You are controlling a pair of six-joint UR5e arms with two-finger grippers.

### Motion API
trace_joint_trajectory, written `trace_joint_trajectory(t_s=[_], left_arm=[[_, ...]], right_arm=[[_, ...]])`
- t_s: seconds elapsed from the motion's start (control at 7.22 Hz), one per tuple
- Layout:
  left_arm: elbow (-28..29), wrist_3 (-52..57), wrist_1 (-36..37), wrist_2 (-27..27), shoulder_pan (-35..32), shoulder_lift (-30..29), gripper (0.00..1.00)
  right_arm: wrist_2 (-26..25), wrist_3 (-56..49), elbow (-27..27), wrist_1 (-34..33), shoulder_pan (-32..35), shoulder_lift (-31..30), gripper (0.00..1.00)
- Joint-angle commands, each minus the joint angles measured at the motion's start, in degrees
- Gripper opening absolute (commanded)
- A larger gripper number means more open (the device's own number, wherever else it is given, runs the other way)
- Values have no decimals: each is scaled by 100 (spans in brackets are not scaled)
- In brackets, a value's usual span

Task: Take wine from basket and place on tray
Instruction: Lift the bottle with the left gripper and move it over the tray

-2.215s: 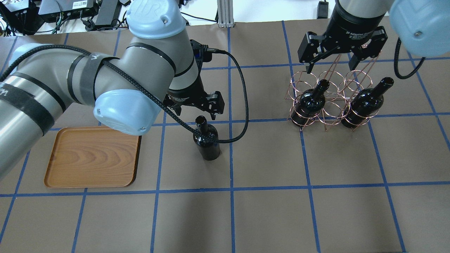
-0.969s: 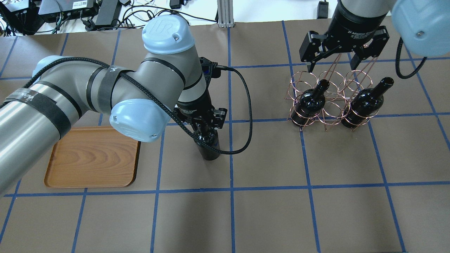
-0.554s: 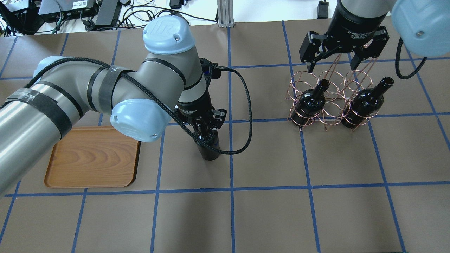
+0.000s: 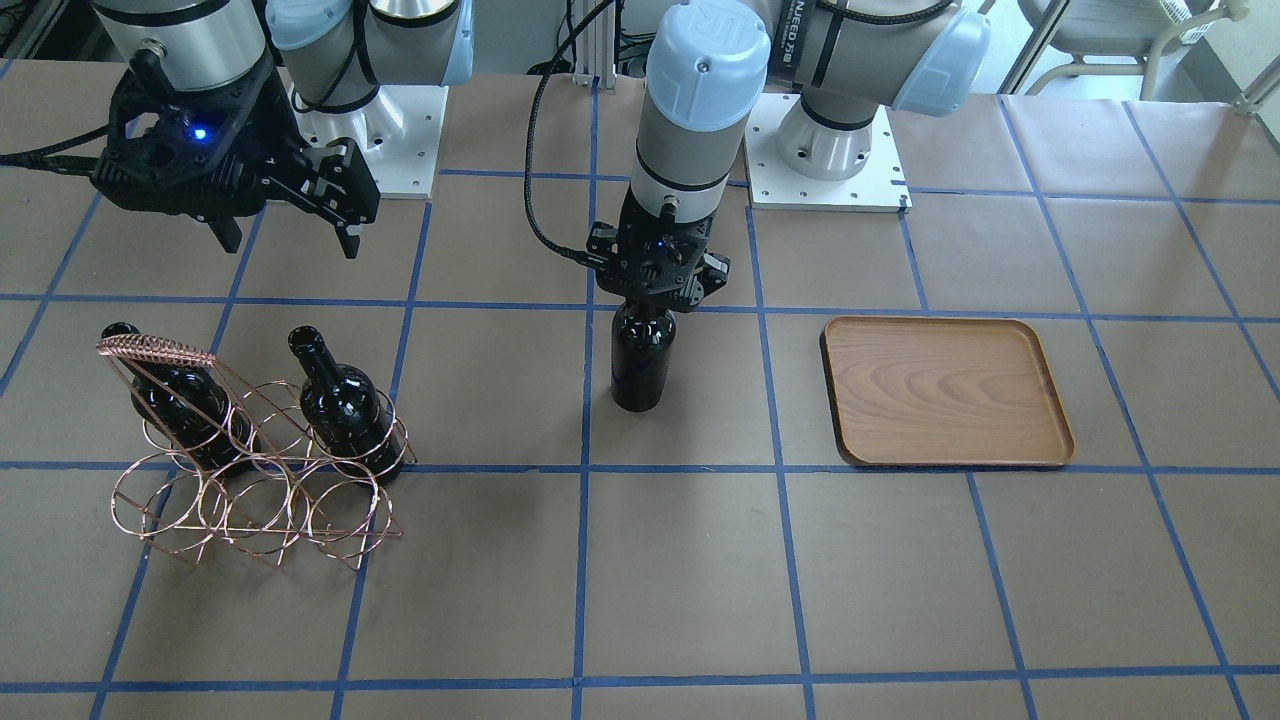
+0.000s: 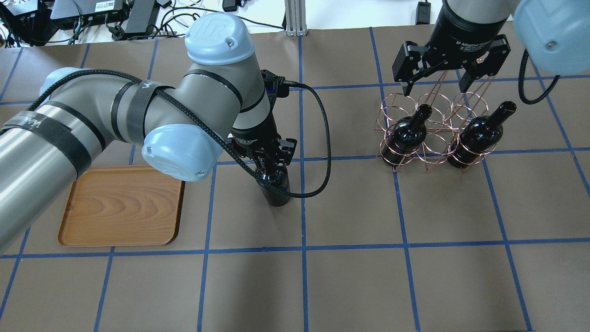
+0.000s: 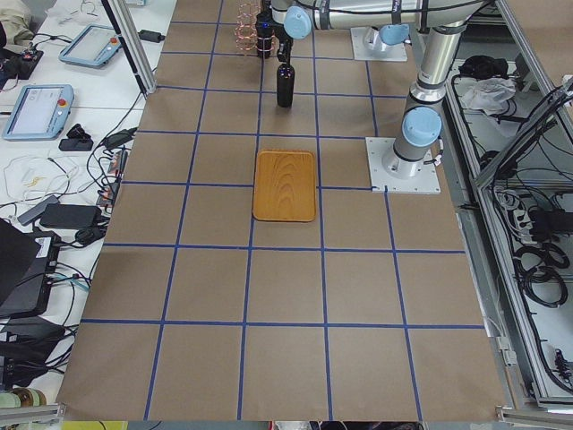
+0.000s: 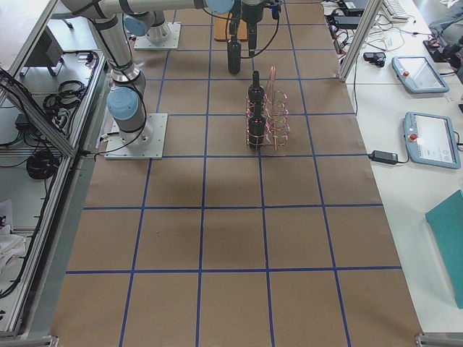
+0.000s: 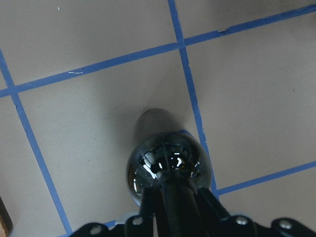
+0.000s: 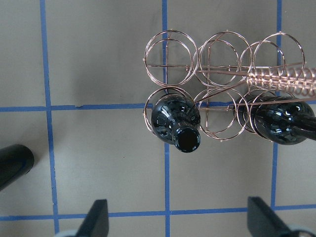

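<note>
The left end effector pinches the neck of the upright wine from straight above, and the tray lies toward the robot's left.

Wine bottles, 3 counted: lone bottle, bottle under the handle bar, bottle beside it. 1 wire basket. 1 tray. Hands, 2: left hand, right hand.
</note>
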Motion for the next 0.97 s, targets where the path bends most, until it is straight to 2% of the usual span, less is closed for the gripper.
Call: trace_joint_trajectory(t_s=[0.0, 0.14, 0.42, 0.69, 0.83], left_arm=[[232, 193, -130, 274, 73, 30, 0], [416, 430, -236, 301, 213, 30, 0], [776, 1052, -639, 442, 975, 117, 0], [866, 1818, -939, 539, 1775, 267, 0], [866, 2169, -966, 774, 2100, 320, 0]], right_arm=[[-1, -5, 0, -9, 0, 8, 100], [-9, -5, 0, 0, 0, 8, 100], [-9, -5, 96, -9, 0, 0, 100], [-9, -14, 105, -9, 0, -9, 100], [-9, -14, 106, -9, 0, -9, 100]])
